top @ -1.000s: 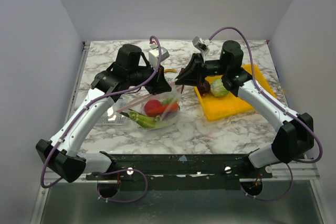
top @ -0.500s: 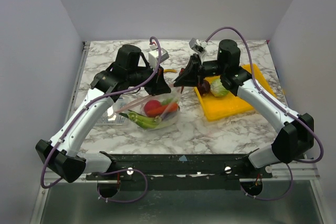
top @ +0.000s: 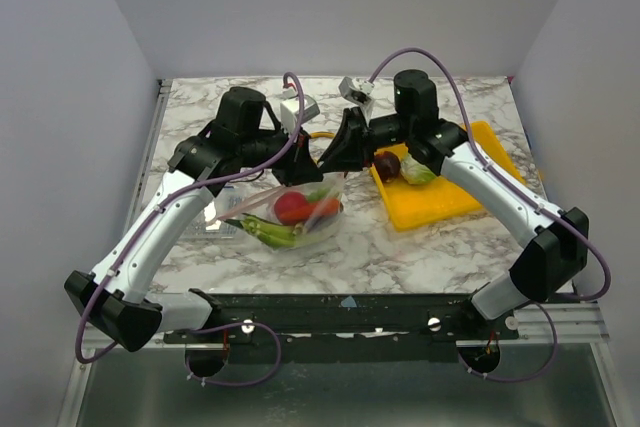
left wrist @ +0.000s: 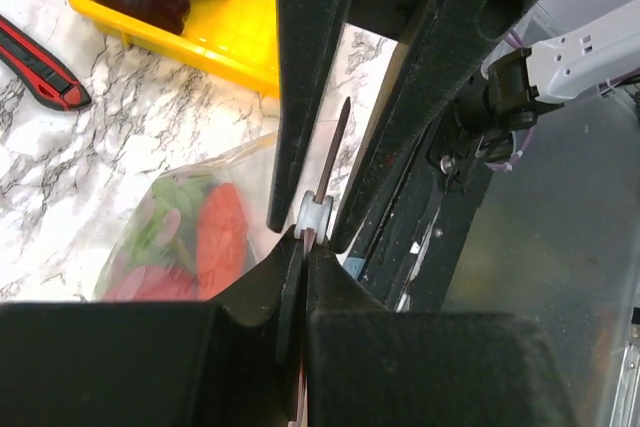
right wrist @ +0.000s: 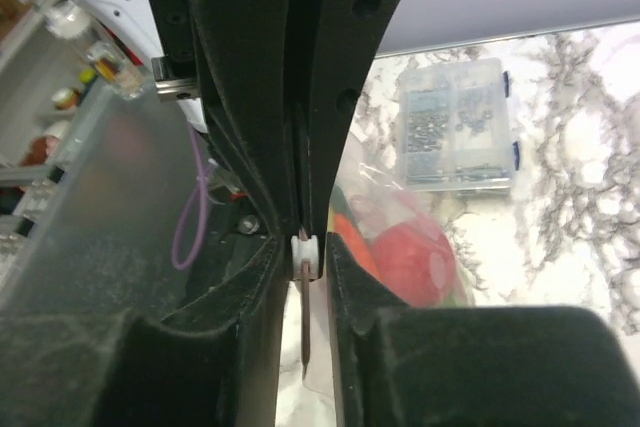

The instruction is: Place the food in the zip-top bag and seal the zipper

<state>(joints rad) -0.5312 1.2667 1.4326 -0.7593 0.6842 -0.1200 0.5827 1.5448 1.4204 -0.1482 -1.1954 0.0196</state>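
The zip-top bag [top: 308,231] is lying nearest on the counter [top: 400,247], holding a red piece [top: 290,206] and a green pod [top: 265,230]. At its raised mouth the two pincers are meeting tip to tip. The left pincer [left wrist: 305,247] is clamping tight on the zipper [left wrist: 337,142], and the right pincer [right wrist: 303,257] is slightly open around the same strip on the opposite side. Farther right, a maroon round one [top: 387,164] and a cabbage [top: 418,170] are sitting in the yellow tray [top: 440,207].
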